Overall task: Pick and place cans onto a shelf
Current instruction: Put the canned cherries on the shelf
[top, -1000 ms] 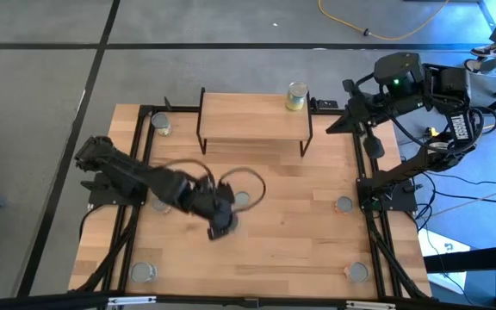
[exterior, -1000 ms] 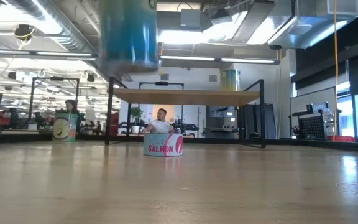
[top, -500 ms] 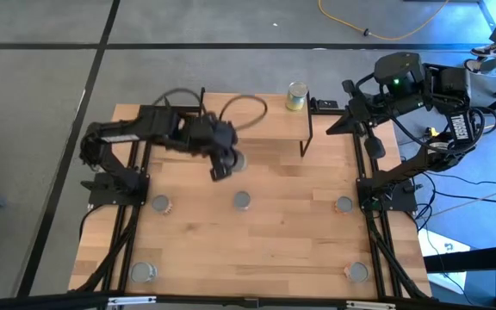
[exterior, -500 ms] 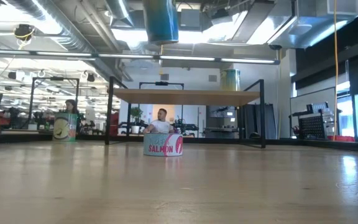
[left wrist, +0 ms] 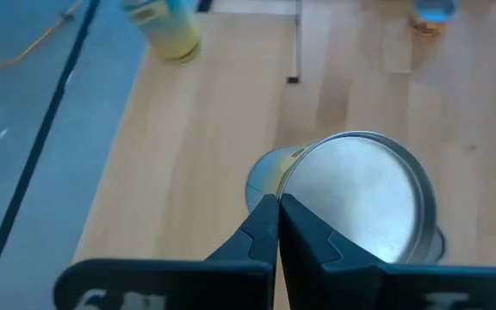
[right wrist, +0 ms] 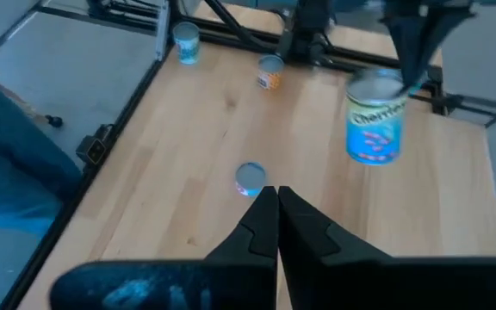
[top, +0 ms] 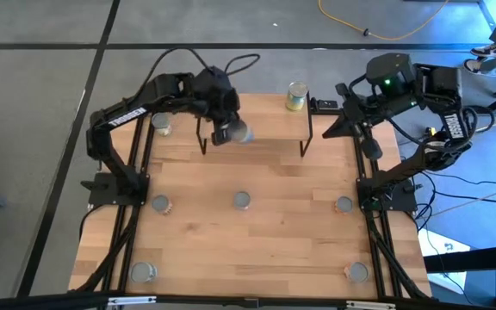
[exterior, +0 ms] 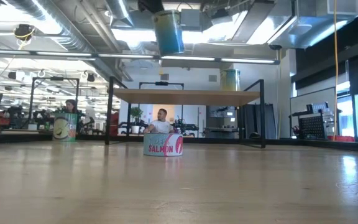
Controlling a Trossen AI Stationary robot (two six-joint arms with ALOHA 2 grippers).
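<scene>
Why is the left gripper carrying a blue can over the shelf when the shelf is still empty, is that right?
Not quite: the shelf is not empty. One can already stands on its top, as the high view shows. The rest is right: the left gripper carries the blue can above the shelf.

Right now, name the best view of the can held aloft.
Right wrist view: the blue can shows its whole side and label. Low view shows its side above the shelf; high view, little; left wrist, only its silvery top.
</scene>
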